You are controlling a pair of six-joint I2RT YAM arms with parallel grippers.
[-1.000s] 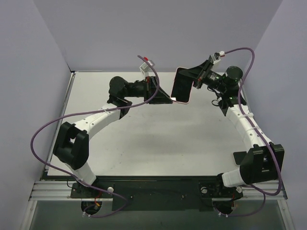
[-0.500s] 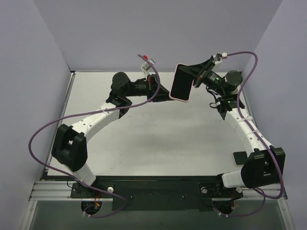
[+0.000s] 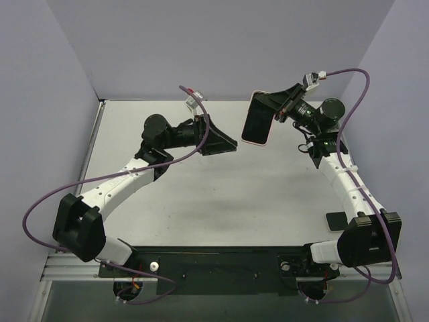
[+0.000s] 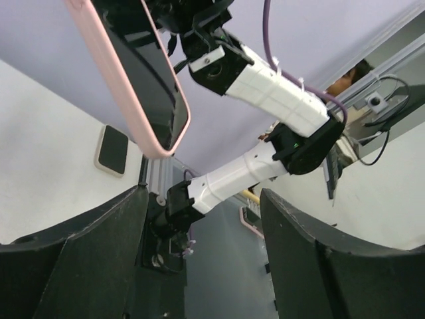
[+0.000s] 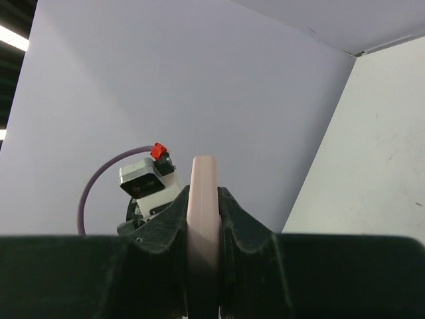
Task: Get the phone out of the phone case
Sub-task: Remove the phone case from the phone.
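The phone (image 3: 257, 121), dark-faced and sitting in its pink phone case (image 3: 255, 141), hangs in the air over the far middle of the table. My right gripper (image 3: 273, 111) is shut on its upper right edge; in the right wrist view the pink case edge (image 5: 204, 193) is pinched between both fingers (image 5: 236, 219). My left gripper (image 3: 228, 142) stands open to the left of the phone, apart from it. The left wrist view shows the cased phone (image 4: 143, 73) up at the left, beyond the spread fingers (image 4: 86, 259), with nothing between them.
A small dark rectangle with a pale rim (image 3: 335, 220) lies on the table (image 3: 221, 194) near the right arm's base, also seen as a dark rectangle (image 4: 113, 149) in the left wrist view. Purple cables loop above both arms. Grey walls close in the table on three sides.
My left gripper was closed at the phone's lower left edge; it has opened and moved only slightly to the left. The right gripper has kept its hold and shifted the phone slightly.
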